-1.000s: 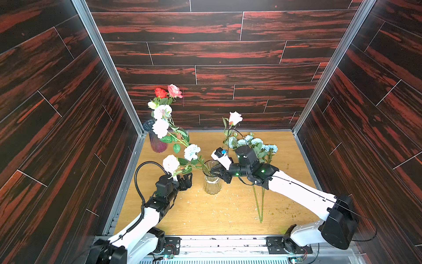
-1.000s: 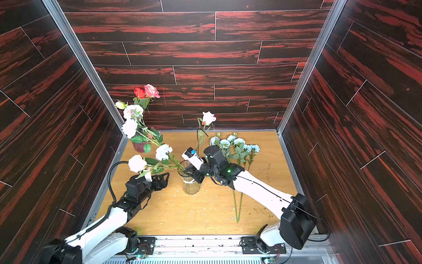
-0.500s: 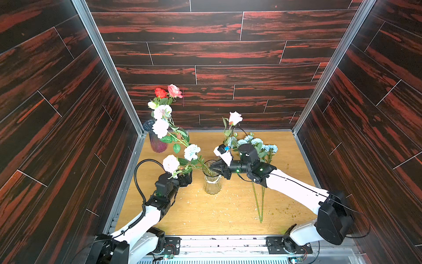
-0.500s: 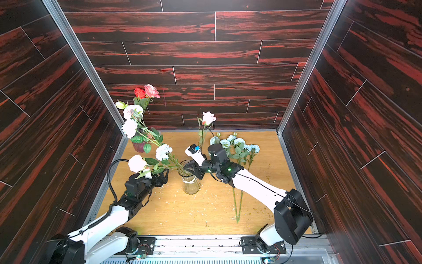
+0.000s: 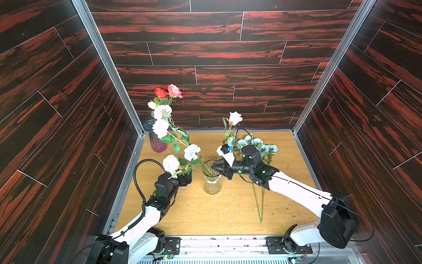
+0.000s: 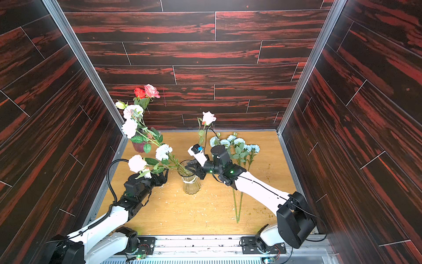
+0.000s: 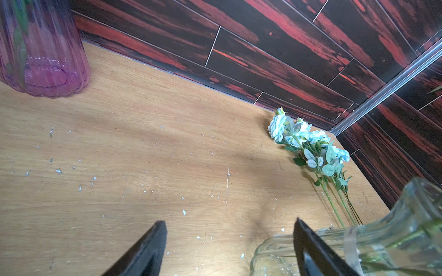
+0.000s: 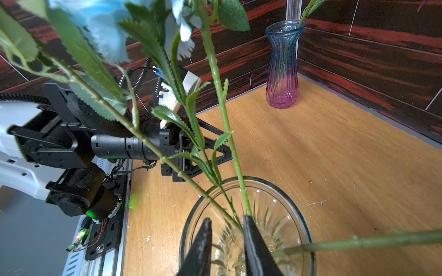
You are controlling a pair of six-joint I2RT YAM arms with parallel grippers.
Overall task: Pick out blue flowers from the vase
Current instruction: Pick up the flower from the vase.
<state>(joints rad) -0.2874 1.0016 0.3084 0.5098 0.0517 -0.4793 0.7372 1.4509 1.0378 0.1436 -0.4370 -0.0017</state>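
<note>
Reaching over the mouth of the clear ribbed glass vase (image 5: 212, 186), the right gripper (image 8: 227, 222) is holding its two black fingers a little apart. Some thin green stems (image 8: 222, 114) are running down between the tips. The fingers are not squeezing them, and a gap is showing. The left gripper (image 7: 229, 223) is hanging low beside the same vase, wide open, with nothing in it.

Some pale blue ruffled flowers on long green stems (image 5: 258, 144) are lying flat on the wooden table (image 5: 205, 217), behind the right arm. Another pale blue-white ruffled bloom (image 5: 191, 152) is leaning out of the clear vase toward the left arm, so I think the job is partly done.

To do this step well, the right gripper should be picking only the stem that goes up to the blue bloom. Several stems are crossing close together here, so grabbing two at once is easy. It should be closing low on that one stem, then lifting slowly and straight up, so the leaves are not catching the rim and tipping the vase. The left gripper is near enough to be steadying the glass.
</note>
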